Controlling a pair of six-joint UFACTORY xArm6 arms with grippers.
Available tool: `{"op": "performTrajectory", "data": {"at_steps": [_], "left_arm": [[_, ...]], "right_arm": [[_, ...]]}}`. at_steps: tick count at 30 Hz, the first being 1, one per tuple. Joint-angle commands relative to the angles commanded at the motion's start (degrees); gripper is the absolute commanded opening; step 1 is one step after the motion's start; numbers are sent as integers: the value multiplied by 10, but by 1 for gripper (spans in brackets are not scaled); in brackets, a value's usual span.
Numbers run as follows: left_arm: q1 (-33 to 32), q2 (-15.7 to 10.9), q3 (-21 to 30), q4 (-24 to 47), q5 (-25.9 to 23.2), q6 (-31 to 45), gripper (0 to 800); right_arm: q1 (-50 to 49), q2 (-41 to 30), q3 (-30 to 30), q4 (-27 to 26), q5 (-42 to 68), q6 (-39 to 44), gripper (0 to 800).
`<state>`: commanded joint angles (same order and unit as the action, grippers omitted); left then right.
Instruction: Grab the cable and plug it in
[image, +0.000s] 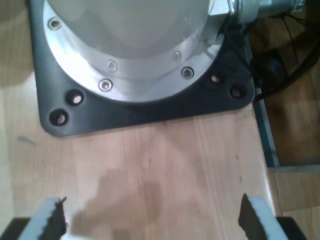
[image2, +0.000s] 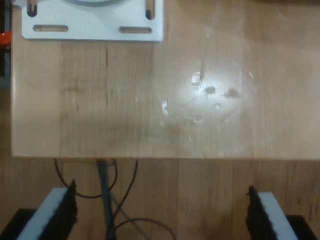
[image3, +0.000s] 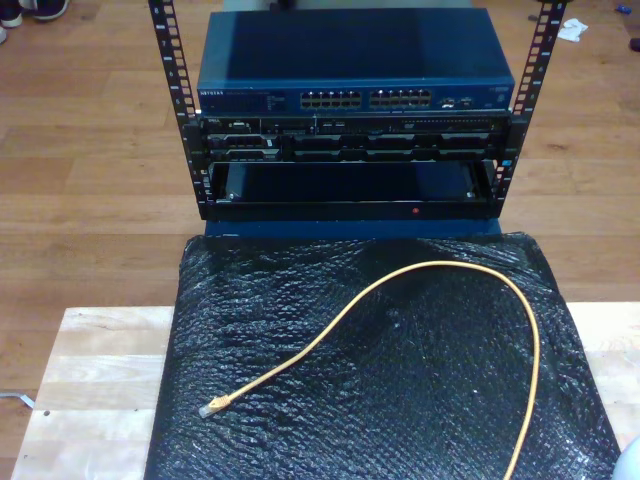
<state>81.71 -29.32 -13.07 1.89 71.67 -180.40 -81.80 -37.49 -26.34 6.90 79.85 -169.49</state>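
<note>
The yellow-orange cable (image3: 415, 270) lies in a wide arc on a black crinkled mat (image3: 400, 400) in the exterior view. Its small clear plug (image3: 208, 410) rests near the mat's front left in that view, and the other end runs off the lower edge at the exterior view's right. My first gripper (image: 152, 220) is open over bare wood, close to a round metal arm base (image: 135, 50) on a black plate. My second gripper (image2: 160, 215) is open too, hovering at a wooden table edge, with nothing between its pads (image2: 57, 215).
Behind the mat stands a rack (image3: 350, 150) with a blue network switch (image3: 350, 60) whose row of ports (image3: 365, 100) faces the table. A white slotted mounting plate (image2: 92, 22) is bolted to the wood. Thin black wires (image2: 120, 200) hang below the table edge.
</note>
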Motion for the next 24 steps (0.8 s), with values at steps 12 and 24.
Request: {"op": "performTrajectory", "data": {"at_steps": [12,24], "left_arm": [[-8,-1,-96,-41,110,-1,800],[-76,-4,-150,-92,221,-89,800]], "right_arm": [[65,23,-83,76,75,114,799],[185,77,-184,119,138,253,798]]}}
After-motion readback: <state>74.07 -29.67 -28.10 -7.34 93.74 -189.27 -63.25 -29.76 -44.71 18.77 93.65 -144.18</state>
